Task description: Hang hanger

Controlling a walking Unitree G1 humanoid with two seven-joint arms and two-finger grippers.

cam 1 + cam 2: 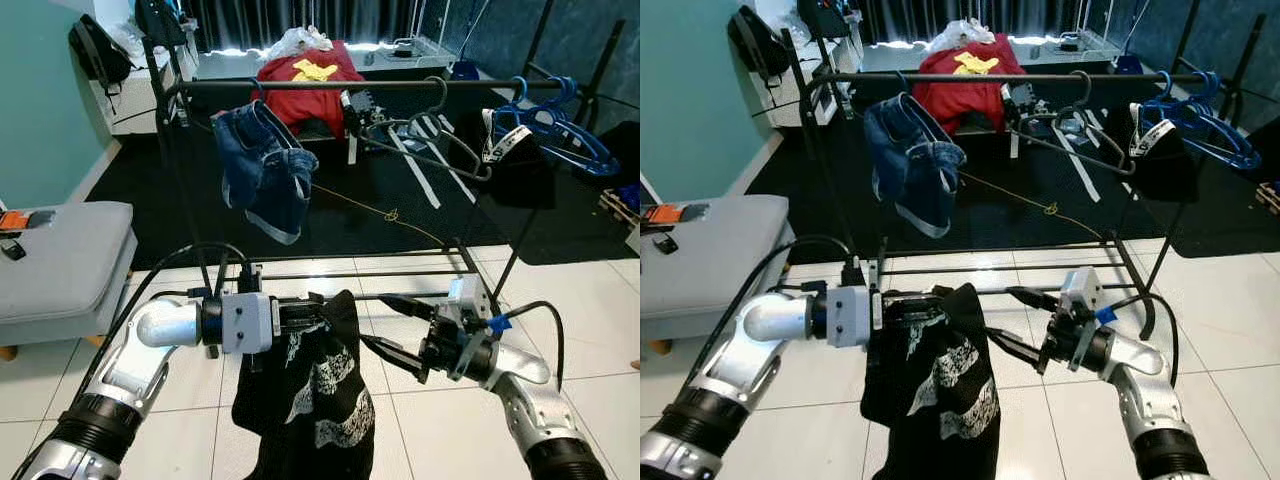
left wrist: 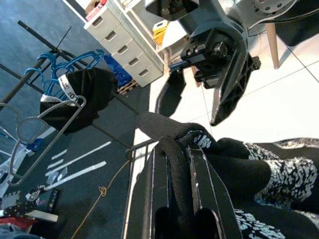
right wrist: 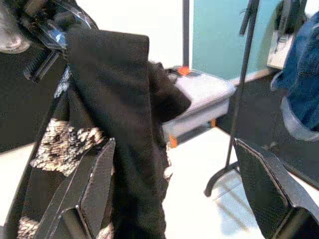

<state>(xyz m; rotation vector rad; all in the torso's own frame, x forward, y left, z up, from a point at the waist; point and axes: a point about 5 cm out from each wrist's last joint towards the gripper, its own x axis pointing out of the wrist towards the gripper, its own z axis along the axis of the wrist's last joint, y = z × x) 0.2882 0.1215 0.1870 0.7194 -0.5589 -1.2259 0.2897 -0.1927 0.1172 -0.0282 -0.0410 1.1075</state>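
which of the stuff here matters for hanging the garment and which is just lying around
In the job:
black patterned garment, clamped in the left hand
open right hand beside it
black metal clothes rail

Lying about:
blue denim shorts
blue plastic hangers
grey cushioned bench
red cloth pile

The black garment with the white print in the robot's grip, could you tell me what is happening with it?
The left gripper is shut on the black garment with white print, which hangs down over the white tiled floor. The right gripper is open beside the cloth, one finger close against it. Ahead stands the black clothes rail, already carrying blue denim shorts, a bare grey wire hanger and blue plastic hangers.
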